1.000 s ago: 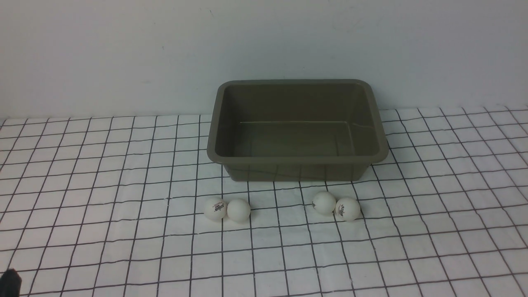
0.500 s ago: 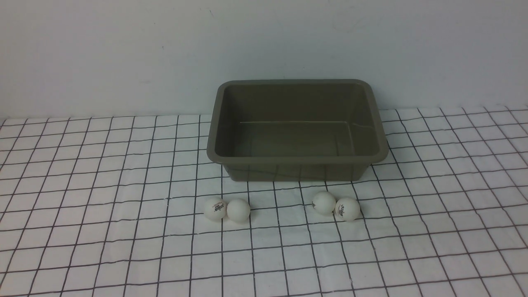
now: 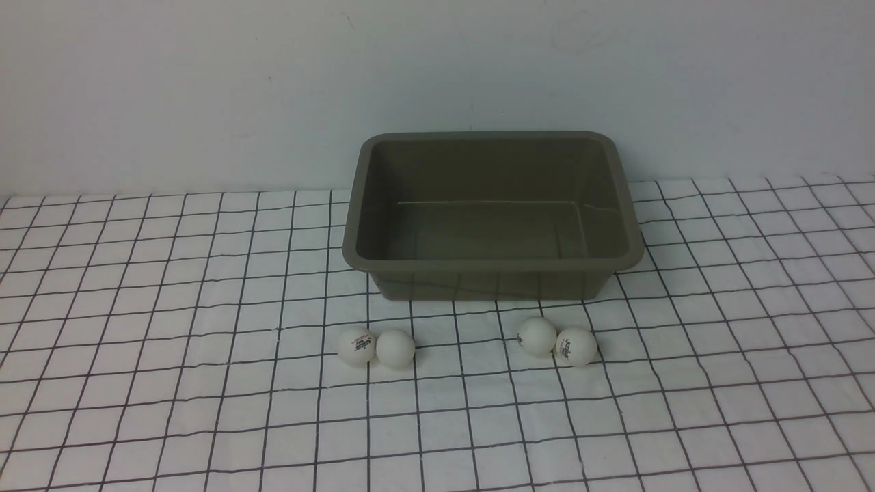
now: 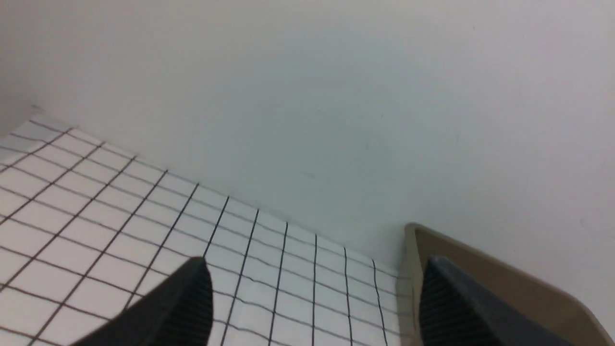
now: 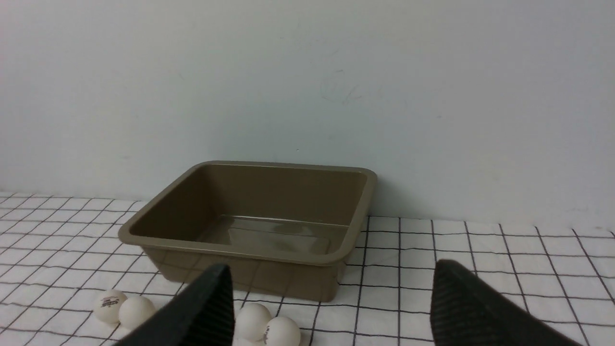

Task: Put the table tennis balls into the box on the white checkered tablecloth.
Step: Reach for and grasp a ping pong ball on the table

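The olive-grey box [image 3: 492, 263] stands empty at the back of the white checkered tablecloth [image 3: 171, 287]. Several table tennis balls lie in front of it in two touching pairs: a logo ball [image 3: 356, 345] with a plain ball [image 3: 396, 348], and a plain ball [image 3: 537, 335] with a logo ball [image 3: 576, 346]. Neither gripper shows in the front view. In the left wrist view my left gripper [image 4: 314, 262] is open and empty, with a corner of the box [image 4: 504, 274] behind one finger. My right gripper [image 5: 331, 266] is open and empty, facing the box [image 5: 240, 247] and the balls [image 5: 252, 321].
A plain pale wall [image 3: 273, 89] rises right behind the box. The cloth is slightly wrinkled and runs to both sides and toward the near edge.
A dark fingertip at the front view's lower left corner one second ago has gone out of view. The box and balls have not moved.
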